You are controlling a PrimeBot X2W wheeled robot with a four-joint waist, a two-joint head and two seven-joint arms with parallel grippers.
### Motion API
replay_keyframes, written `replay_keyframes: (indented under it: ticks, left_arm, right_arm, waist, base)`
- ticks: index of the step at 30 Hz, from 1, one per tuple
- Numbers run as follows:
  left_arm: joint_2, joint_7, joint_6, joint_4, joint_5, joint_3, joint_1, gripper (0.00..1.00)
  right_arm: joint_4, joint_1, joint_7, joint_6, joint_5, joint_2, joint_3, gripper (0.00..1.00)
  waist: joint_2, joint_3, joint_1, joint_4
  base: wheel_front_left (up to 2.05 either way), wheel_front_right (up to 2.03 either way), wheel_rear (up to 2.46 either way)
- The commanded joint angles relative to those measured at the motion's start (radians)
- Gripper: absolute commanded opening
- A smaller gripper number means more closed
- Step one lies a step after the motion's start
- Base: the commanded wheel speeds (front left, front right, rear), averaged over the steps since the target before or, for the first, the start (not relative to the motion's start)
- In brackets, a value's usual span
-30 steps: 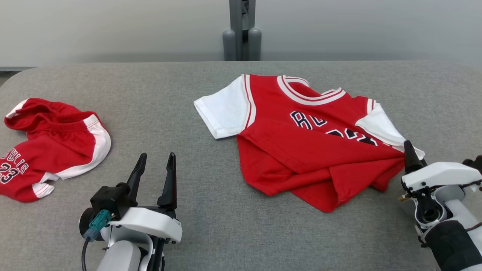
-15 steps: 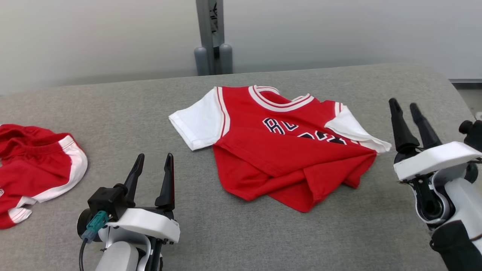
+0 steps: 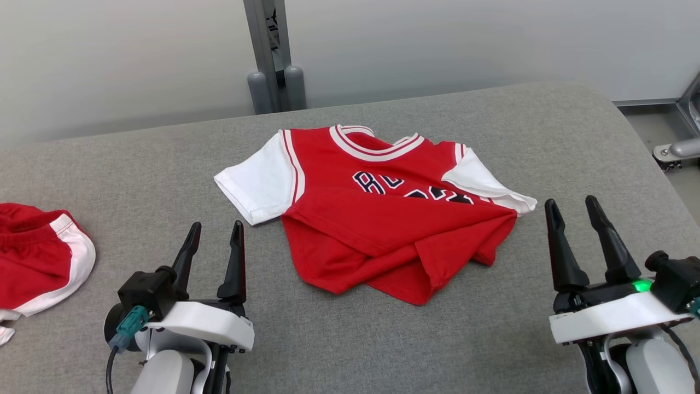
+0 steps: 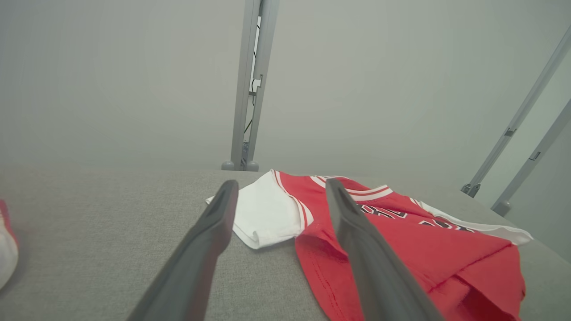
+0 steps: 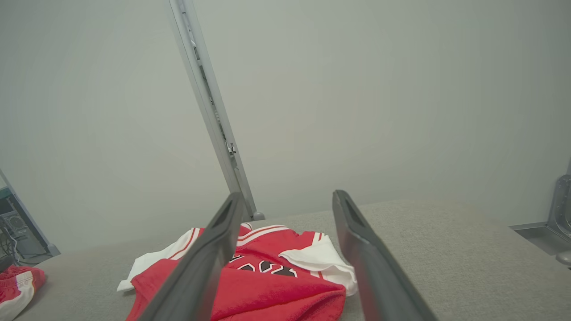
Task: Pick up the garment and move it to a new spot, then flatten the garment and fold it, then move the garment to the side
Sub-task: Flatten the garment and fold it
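A red jersey [image 3: 377, 224] with white sleeves and dark lettering lies on the grey table, its lower half folded up over the front. The same jersey [image 4: 401, 240] lies ahead and to the right in the left wrist view, and this jersey [image 5: 267, 285] sits low and left of centre in the right wrist view. My left gripper [image 3: 215, 231] stands open near the front edge, left of the jersey and apart from it. My right gripper [image 3: 570, 209] stands open to the jersey's right, holding nothing.
Red shorts [image 3: 38, 257] with white trim lie at the table's far left. A grey post [image 3: 270, 60] rises behind the table's [image 3: 574, 142] far edge. The table's rounded right edge drops to the floor, where metal fittings [image 3: 678, 148] stand.
My right gripper let go of the jersey's right edge, opened and drew back to the right. The head camera swung right, so everything shifted left in the picture.
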Motion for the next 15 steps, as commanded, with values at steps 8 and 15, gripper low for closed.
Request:
replay_keyframes:
  ticks: [8, 15]
  left_arm:
    - [0.004, -0.002, -0.012, 0.010, 0.007, 0.009, -0.007, 1.00]
    - [0.003, -0.001, -0.059, 0.151, 0.049, -0.071, -0.111, 1.00]
  right_arm:
    - [-0.028, 0.016, -0.005, 0.002, -0.029, 0.023, 0.000, 1.00]
    - [-0.025, -0.003, -0.005, 0.002, -0.028, 0.031, 0.005, 1.00]
  waist:
    - [0.0000, 0.016, 0.0000, -0.018]
    - [0.0000, 0.078, 0.0000, -0.038]
  base:
    - [0.00, 0.00, 0.00]
    - [0.00, 0.00, 0.00]
